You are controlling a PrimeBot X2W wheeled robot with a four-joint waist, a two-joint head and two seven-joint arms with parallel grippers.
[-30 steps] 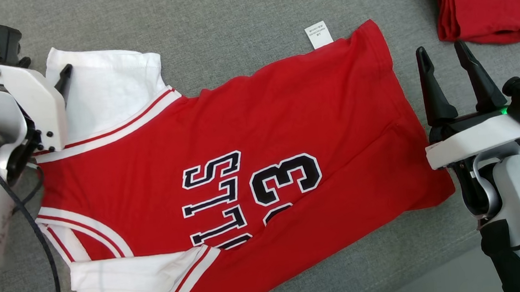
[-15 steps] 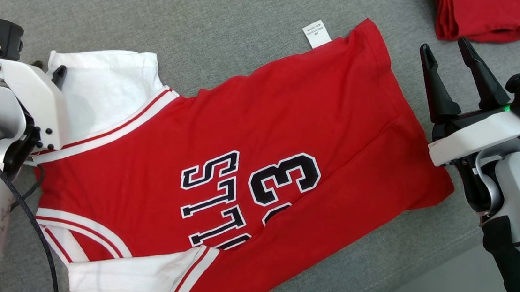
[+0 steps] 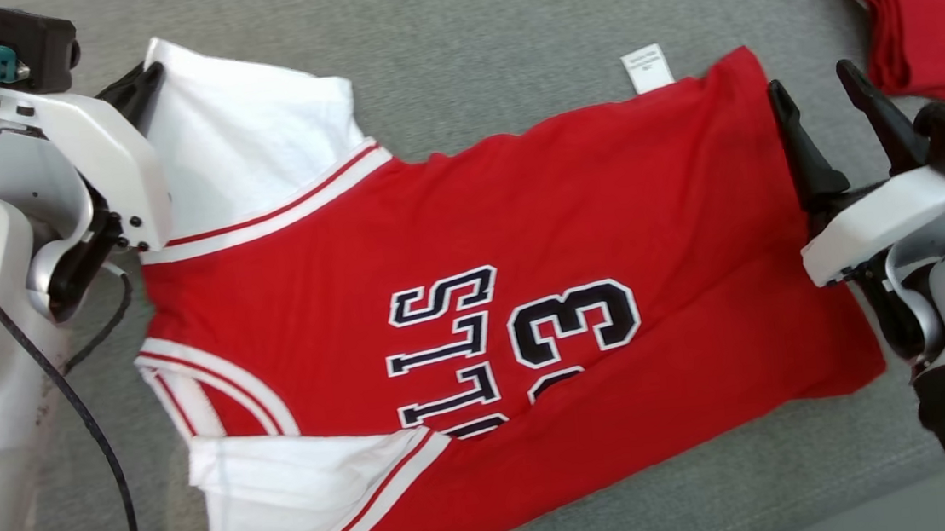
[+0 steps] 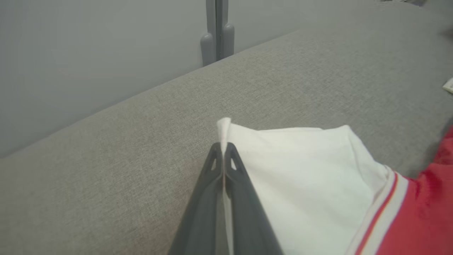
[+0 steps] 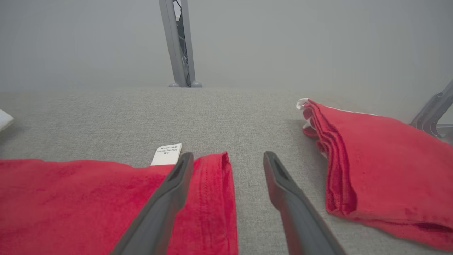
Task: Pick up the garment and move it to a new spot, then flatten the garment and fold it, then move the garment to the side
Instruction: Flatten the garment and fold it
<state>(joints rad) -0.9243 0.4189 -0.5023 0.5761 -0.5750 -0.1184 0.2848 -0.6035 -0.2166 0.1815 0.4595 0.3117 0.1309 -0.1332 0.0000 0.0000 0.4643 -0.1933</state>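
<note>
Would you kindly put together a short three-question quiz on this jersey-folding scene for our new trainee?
1. True or false: the left gripper is shut on the white sleeve of the jersey.
2. The right gripper is: A) shut on the jersey's collar; B) open at the jersey's bottom edge; C) holding a folded towel in the air.
3. Fill in: apart from the jersey, to the right gripper's right in the right wrist view, lies a folded ____ pile of clothes.
Key: 1 true; 2 B; 3 red.
</note>
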